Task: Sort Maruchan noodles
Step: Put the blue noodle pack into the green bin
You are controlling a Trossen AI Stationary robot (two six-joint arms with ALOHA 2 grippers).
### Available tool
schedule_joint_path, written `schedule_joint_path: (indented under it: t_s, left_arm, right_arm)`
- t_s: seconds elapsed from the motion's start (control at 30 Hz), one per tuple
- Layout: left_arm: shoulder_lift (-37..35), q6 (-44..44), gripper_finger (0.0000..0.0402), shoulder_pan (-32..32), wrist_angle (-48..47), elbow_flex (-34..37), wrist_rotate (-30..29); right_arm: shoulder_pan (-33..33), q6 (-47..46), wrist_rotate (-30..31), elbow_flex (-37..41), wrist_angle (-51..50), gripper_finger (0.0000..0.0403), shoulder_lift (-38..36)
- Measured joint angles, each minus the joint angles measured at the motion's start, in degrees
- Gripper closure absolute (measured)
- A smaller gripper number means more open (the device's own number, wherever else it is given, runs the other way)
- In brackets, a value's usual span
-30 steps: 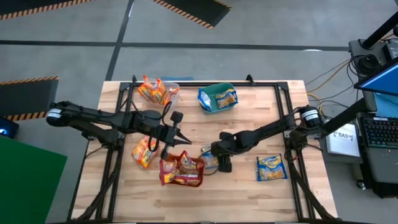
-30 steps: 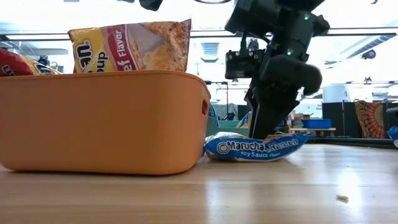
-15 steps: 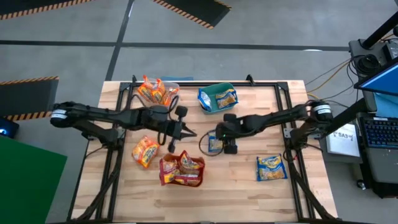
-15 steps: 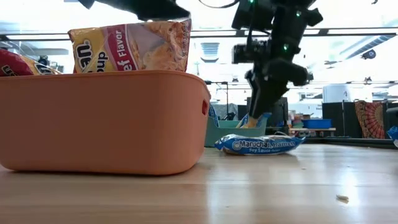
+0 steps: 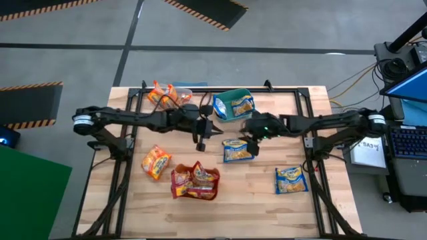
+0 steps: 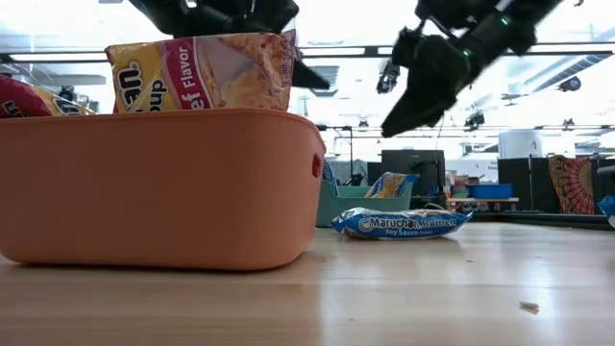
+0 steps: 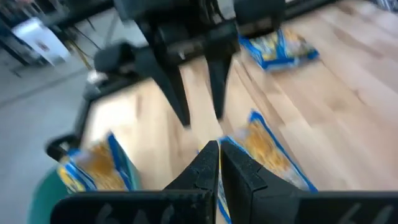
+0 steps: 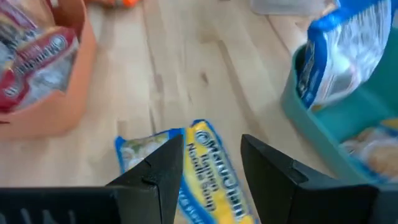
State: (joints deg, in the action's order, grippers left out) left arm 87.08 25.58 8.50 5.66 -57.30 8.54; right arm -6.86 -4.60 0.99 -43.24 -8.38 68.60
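Blue Maruchan soy sauce packet (image 5: 237, 150) lying flat on the bare wood near mid-table, just in front of the teal tub (image 5: 234, 105) that already holds blue packets. Right gripper (image 5: 252, 135) hanging above and just beside the packet's tub-side edge, fingers (image 8: 163, 168) parted and empty, nothing between them; in the right wrist view, packet directly below and slightly ahead of the tips. Packet's long axis seemingly across the table, left to right, slightly skewed, roughly crosswise to the right fingers. Left gripper (image 5: 200, 137) raised over the middle of the table, to the packet's left, fingers (image 7: 205, 163) pressed together and holding nothing. Right arm the nearer of the two, so likely the one to drop straight down, pinch across the short width, and carry toward the teal tub just beyond. Elsewhere: orange tub (image 5: 195, 183) with dark red packets near the front edge, clear tub (image 5: 172, 98) with orange packets at the back left, loose orange packet (image 5: 155, 163) at left, second blue packet (image 5: 291, 179) at right front.
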Motion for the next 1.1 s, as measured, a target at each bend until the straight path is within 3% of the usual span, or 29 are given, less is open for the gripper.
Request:
schedule_joint_path:
  t_s: [0.27,0.53,0.73,1.1]
  left_arm:
    - [0.4,-1.7,0.0402,-0.1,-5.7,-0.1,0.1]
    - [4.8,-7.9,0.0402,-0.5,-2.1,-0.1,1.5]
    - [10.0,-8.2,0.0402,-0.6,-0.1,-0.9,3.2]
    - [18.0,-8.2,0.0402,-0.4,0.3,-4.8,7.8]
  right_arm:
    - [0.2,-23.1,0.0,11.2,4.9,0.025,-7.1]
    - [0.2,-42.7,-2.7,12.7,-2.0,0.0235,-10.1]
    - [0.2,-47.9,-6.2,12.7,-4.2,0.0205,-9.2]
    - [-0.3,-55.4,-3.4,15.6,-3.5,0.0123,-2.9]
